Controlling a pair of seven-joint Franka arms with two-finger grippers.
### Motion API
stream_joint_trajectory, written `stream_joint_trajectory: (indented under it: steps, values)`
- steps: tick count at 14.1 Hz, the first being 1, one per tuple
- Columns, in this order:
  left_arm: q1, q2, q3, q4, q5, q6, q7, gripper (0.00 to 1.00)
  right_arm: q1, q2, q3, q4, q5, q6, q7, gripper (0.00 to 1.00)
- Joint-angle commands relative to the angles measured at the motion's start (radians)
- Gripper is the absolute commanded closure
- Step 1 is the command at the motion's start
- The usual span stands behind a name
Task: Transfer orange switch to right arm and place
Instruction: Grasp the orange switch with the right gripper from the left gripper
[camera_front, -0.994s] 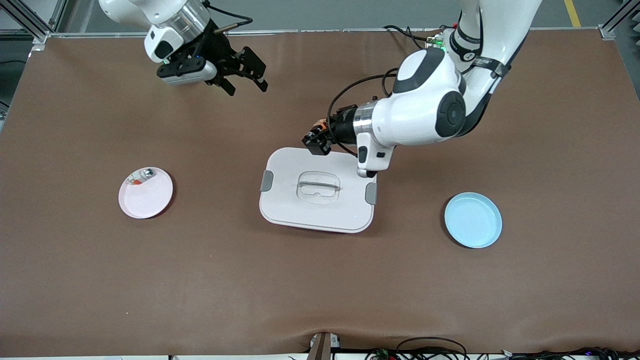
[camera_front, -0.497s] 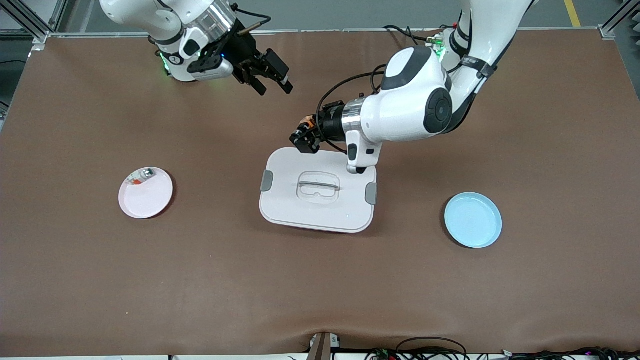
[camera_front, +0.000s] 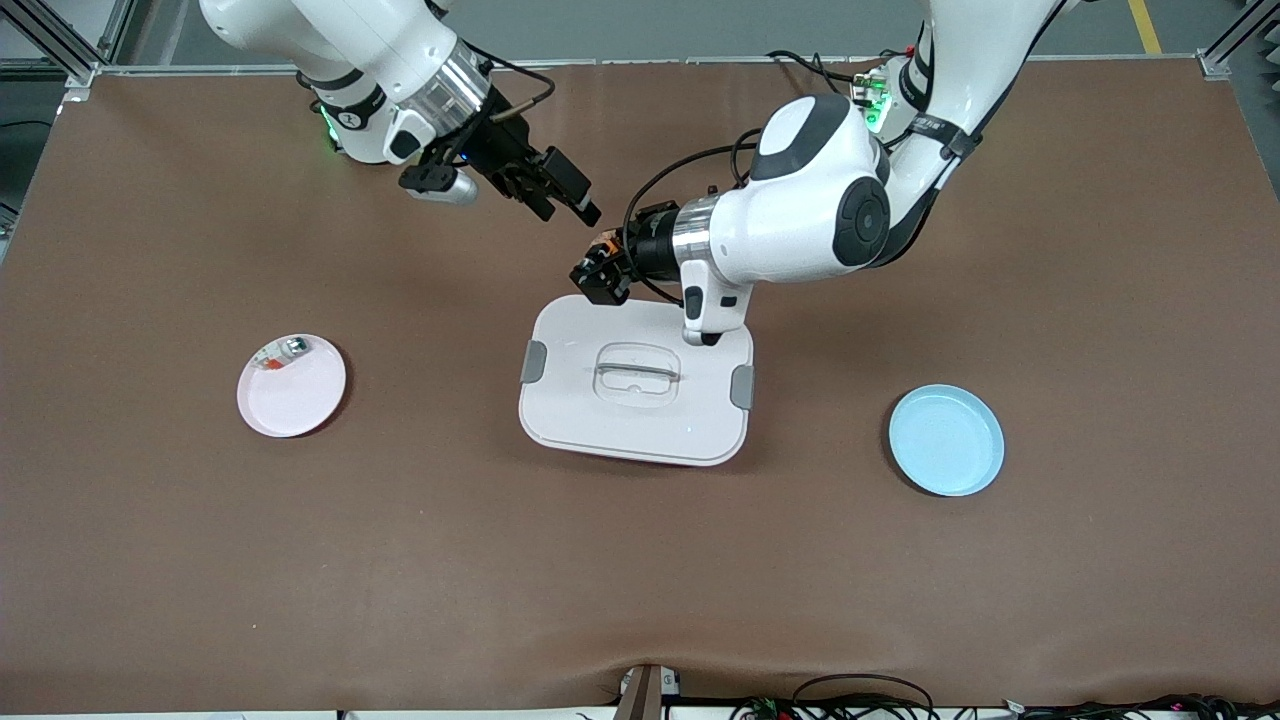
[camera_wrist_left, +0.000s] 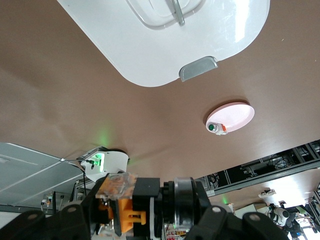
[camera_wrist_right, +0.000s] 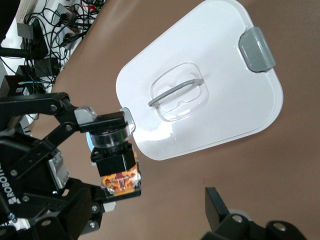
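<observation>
Clearly a handover is being set up in the air. The left gripper (camera_front: 598, 272) has its jaws clamped on the orange switch (camera_front: 606, 247), holding it over the edge of the white lidded container (camera_front: 636, 380) that lies nearest the robots' bases. In the right wrist view the switch (camera_wrist_right: 120, 165) juts out past the left fingertips with its orange end exposed, which I take as deliberate: the free end leaves room for a second grip. The right arm (camera_front: 380, 50) reaches toward it, and the right gripper (camera_front: 560, 195) hangs over bare table near the switch, its jaws standing apart with nothing between them. The opening faces the switch, so the piece should slide between those fingers once the gap closes; the two grippers are near but not touching.

On the table, the pink plate (camera_front: 292, 385) toward the right arm's end carries a pale silvery piece with a red bit (camera_front: 282, 352), while the blue plate (camera_front: 946, 440) toward the left arm's end looks bare. Since the right arm is to do the placing, the pink plate seems the likelier spot, though I cannot tell for sure.
</observation>
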Motion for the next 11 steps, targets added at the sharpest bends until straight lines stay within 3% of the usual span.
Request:
stream_joint_trajectory:
  steps: [1, 11]
  values:
    - [-0.009, 0.009, 0.002, 0.021, -0.01, 0.004, -0.015, 1.0, 0.0, 0.046, -0.003, 0.055, 0.021, 0.0, 0.01, 0.0]
    - [-0.009, 0.011, 0.002, 0.02, -0.007, 0.004, -0.017, 1.0, 0.0, 0.149, -0.003, 0.144, 0.021, 0.001, 0.012, 0.0]
